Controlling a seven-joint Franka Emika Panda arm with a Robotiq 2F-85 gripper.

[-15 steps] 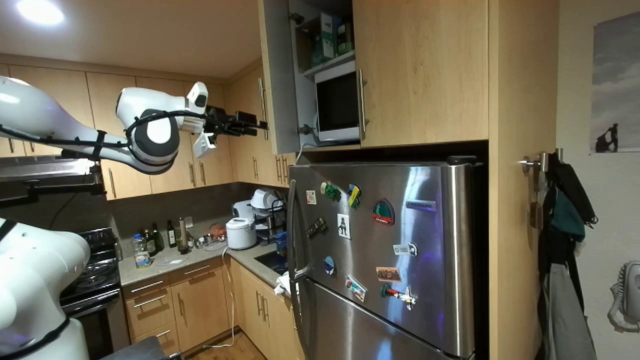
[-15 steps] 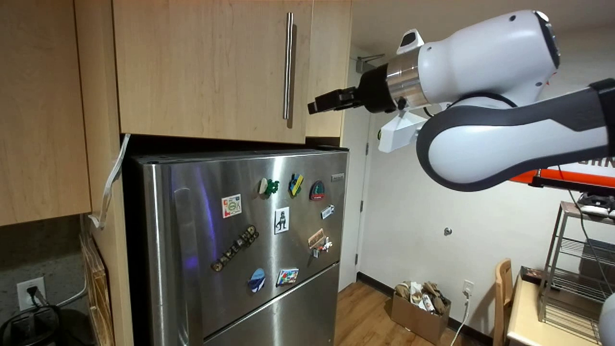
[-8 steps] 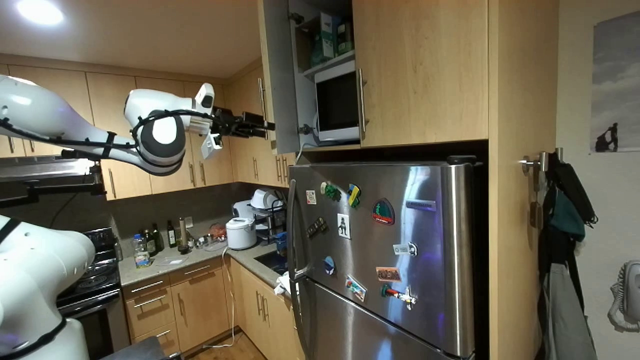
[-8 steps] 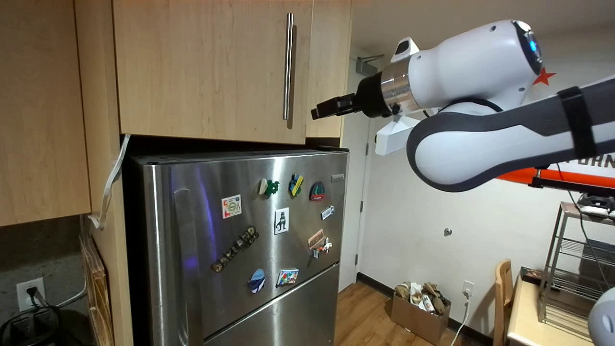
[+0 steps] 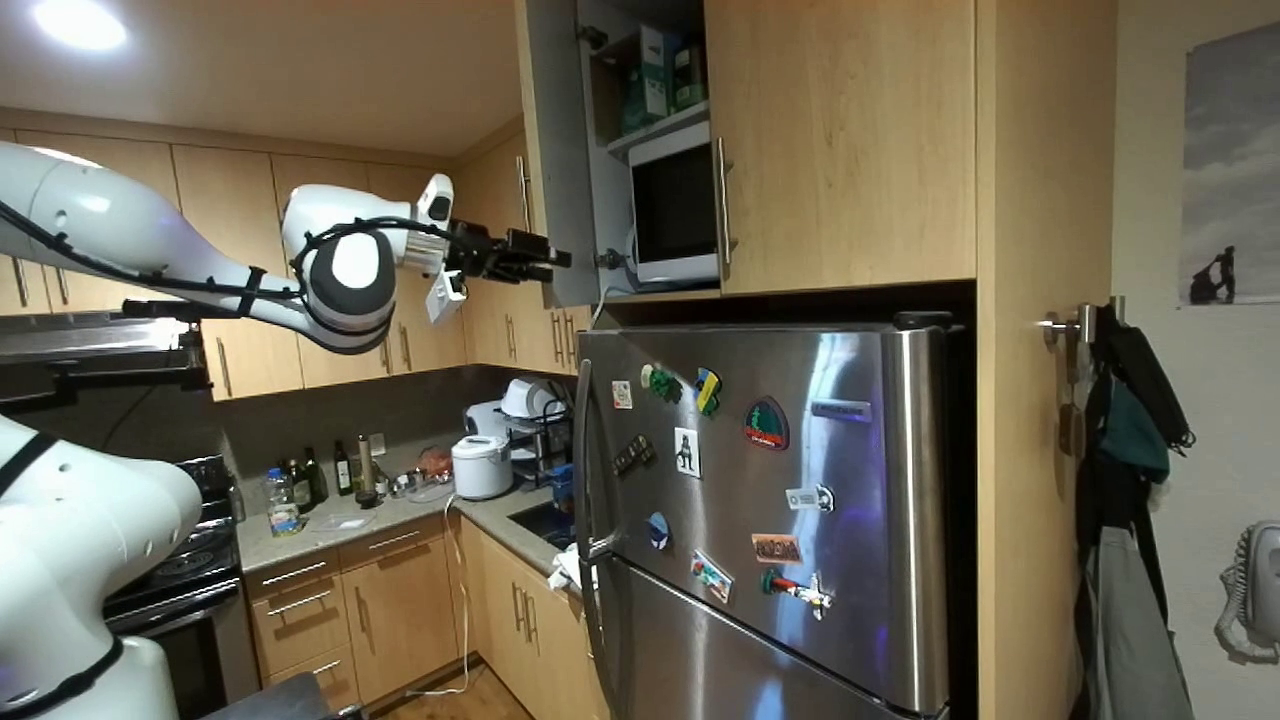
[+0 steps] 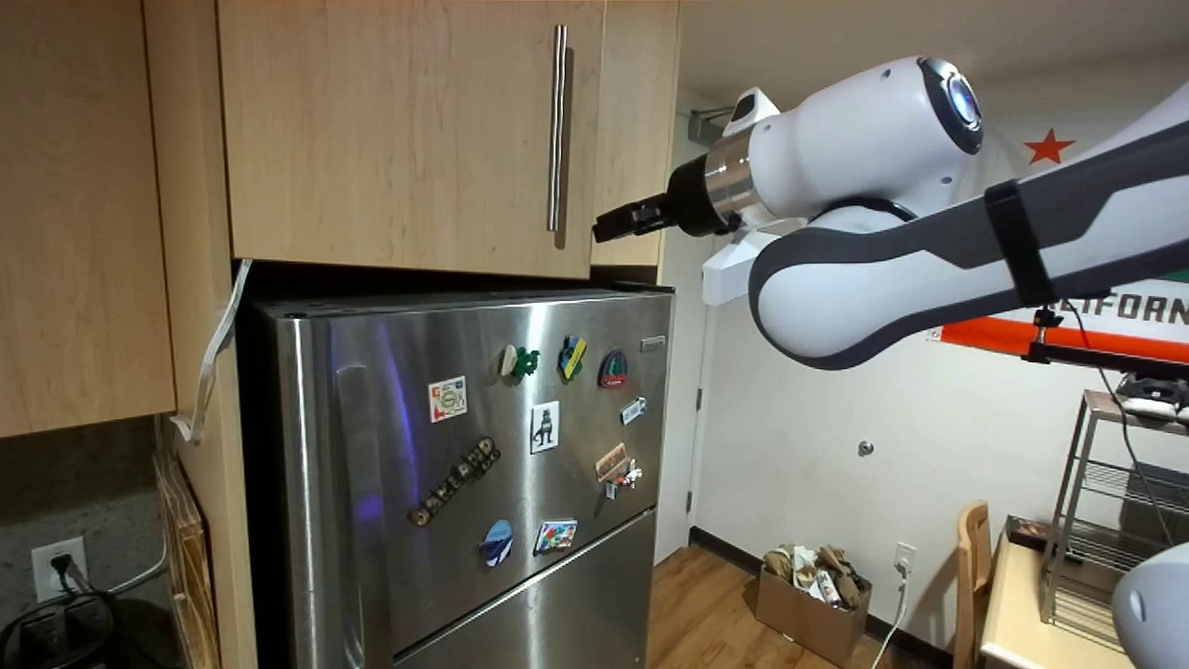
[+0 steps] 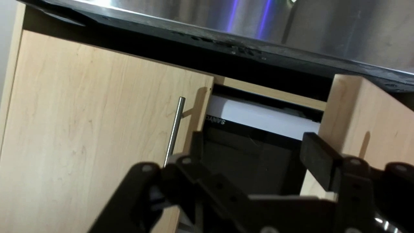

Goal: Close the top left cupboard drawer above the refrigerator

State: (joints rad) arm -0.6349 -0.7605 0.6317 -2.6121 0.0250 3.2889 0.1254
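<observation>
Two jaws apart | lower than before | top left cupboard door (image 5: pixel 562 150) still open

Microwave (image 5: pixel 676 208) and seemingly glass bottles (image 5: pixel 316 480)

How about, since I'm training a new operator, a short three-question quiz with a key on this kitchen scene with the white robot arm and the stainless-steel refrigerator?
1. Multiple choice: How does the tall, narrow light-wood cupboard door with a pale grey inner face, above the shiny stainless-steel refrigerator, stand?
a) fully shut
b) swung open
c) lying flat

2. True or false: In the wrist view, the black two-fingered end effector is fully shut.

3. Fill in the blank: In an exterior view, the boxy white microwave with a dark front sits ____ the pale grey shelf.

Key:
1. b
2. False; it is open.
3. below
</observation>
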